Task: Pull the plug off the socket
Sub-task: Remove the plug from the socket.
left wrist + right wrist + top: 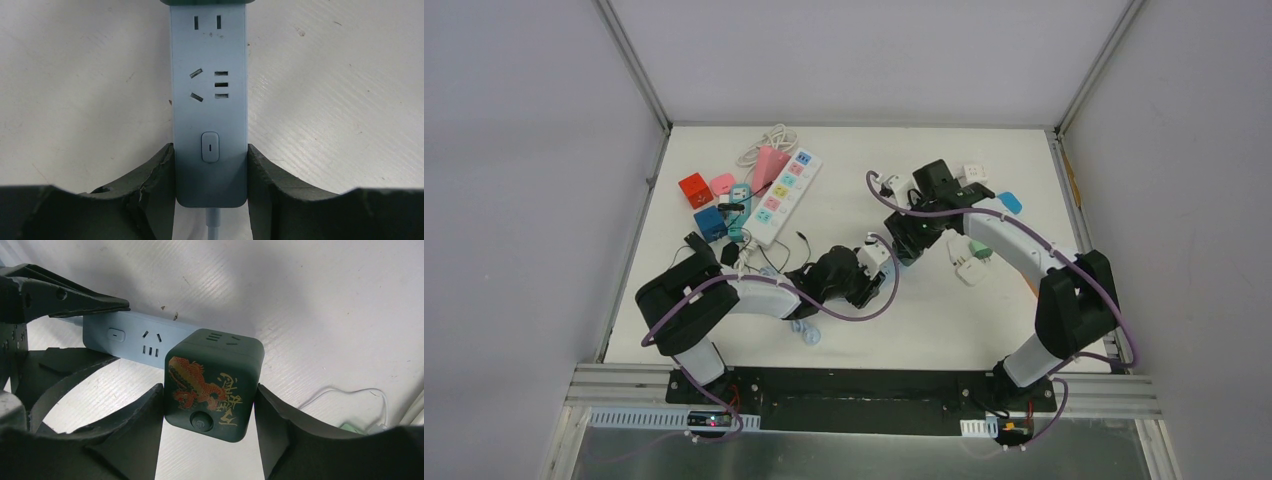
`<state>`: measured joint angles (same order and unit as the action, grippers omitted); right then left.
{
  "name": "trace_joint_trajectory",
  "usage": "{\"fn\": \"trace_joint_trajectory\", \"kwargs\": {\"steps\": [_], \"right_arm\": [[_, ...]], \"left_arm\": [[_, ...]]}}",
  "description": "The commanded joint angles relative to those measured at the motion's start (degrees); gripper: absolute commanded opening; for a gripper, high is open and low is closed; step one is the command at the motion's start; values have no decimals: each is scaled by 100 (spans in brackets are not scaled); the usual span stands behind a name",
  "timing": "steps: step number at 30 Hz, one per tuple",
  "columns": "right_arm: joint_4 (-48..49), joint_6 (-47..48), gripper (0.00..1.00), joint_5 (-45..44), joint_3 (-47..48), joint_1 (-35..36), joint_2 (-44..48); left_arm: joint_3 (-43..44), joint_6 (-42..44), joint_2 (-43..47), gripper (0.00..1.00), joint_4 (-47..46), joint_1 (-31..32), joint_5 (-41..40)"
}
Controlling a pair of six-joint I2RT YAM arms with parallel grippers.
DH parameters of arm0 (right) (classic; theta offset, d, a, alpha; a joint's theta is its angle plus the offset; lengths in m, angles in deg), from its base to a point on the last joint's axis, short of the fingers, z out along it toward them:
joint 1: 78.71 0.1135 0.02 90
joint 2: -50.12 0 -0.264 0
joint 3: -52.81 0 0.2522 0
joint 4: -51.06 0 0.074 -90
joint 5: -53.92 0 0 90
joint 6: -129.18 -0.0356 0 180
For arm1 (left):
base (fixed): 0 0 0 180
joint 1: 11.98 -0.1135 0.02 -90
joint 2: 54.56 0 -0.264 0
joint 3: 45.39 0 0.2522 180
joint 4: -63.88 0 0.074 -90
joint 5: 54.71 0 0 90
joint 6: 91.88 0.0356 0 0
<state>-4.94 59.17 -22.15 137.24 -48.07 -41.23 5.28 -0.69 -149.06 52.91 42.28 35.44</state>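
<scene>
Pinching socket strip (209, 100), left end effector (210, 152) meets right end effector (209, 397) clamping cube plug (215, 380); adapters (969, 268) lie around.

Mid-table, the cube plug (215, 385) sits on one end of the power strip (210, 100). A longer strip (784, 197) lies near the table's (964, 320) rear-left corner.

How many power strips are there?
At least 3: a white plastic strip with coloured sockets at the back left of the table, a teal strip beside it, and a pale blue strip clamped in the left gripper. Others may be hidden.
</scene>
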Motion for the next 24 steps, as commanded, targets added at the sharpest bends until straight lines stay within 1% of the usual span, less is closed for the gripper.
{"fn": "trace_joint_trajectory", "kwargs": {"steps": [1,3,4,6,8,10,15,19,24], "right_arm": [[-131,154,0,279,67,276,-14],[-95,125,0,157,61,216,-73],[-94,120,0,146,57,178,-125],[-101,104,0,223,60,91,-192],[-100,93,0,294,57,43,-237],[-94,110,0,368,49,12,-272],[-95,106,0,677,59,-93,-381],[-109,93,0,825,86,-151,-453],[-116,102,0,857,104,-161,-488]], "left_arm": [[17,-104,27,9,654,-197,-23],[18,-337,210,30,678,-207,-23],[11,-415,309,43,672,-205,-23],[10,-536,493,61,670,-206,-23],[9,-636,648,71,659,-210,91],[-10,-724,795,78,628,-210,178],[-223,-737,1135,88,327,-214,362],[-489,-431,1168,91,-280,-214,661],[-753,250,667,91,-1487,-219,920]]}}
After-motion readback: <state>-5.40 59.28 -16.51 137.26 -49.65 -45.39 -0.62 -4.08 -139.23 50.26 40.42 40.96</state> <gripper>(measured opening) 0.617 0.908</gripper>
